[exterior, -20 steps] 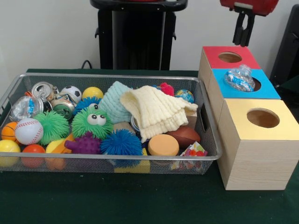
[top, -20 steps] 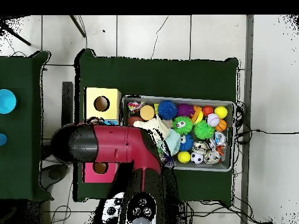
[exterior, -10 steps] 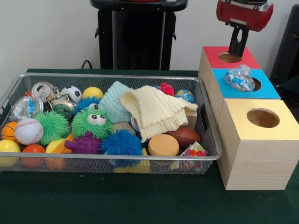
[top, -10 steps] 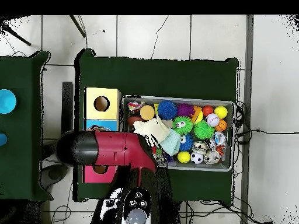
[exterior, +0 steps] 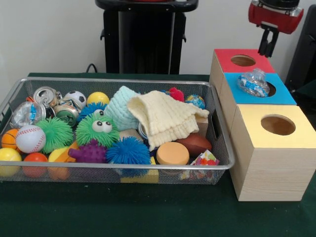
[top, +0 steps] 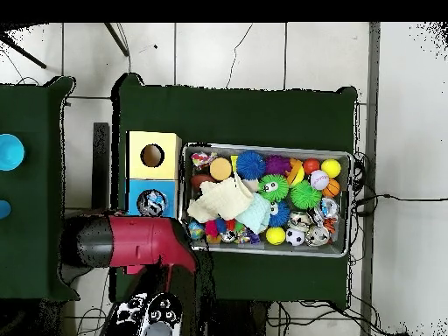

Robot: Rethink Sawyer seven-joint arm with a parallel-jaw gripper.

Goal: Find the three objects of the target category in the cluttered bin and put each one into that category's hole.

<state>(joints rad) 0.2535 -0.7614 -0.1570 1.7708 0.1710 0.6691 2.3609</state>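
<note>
Bottle on the blue box: small clear plastic water bottle (exterior: 253,82) with wrinkled, dented walls and a blue-and-white label, lying on its side on the blue-topped box (exterior: 284,96), resting over the rim of that box's hole and partly covering it; from overhead it shows as a round glinting shape (top: 151,202) on the blue top.
Bottle in the bin: second crumpled clear bottle (exterior: 25,114) with a blue label band, lying at the bin's left end in the front view, just beside the dented metal cans (exterior: 45,95).
Bin: wide silver wire-mesh basket (exterior: 118,168) on the green table (exterior: 123,212), crowded with spiky rubber balls, a baseball (exterior: 30,138), a soccer ball (exterior: 75,98) and a cream knitted cloth (exterior: 165,118).
Boxes: red-topped box (exterior: 243,60), blue one and yellow-topped box (exterior: 274,150) in a row beside the bin, each with a round hole.
Gripper: dark fingers (exterior: 268,43) hang close together under the red wrist, above the red box's far right corner, holding nothing.
</note>
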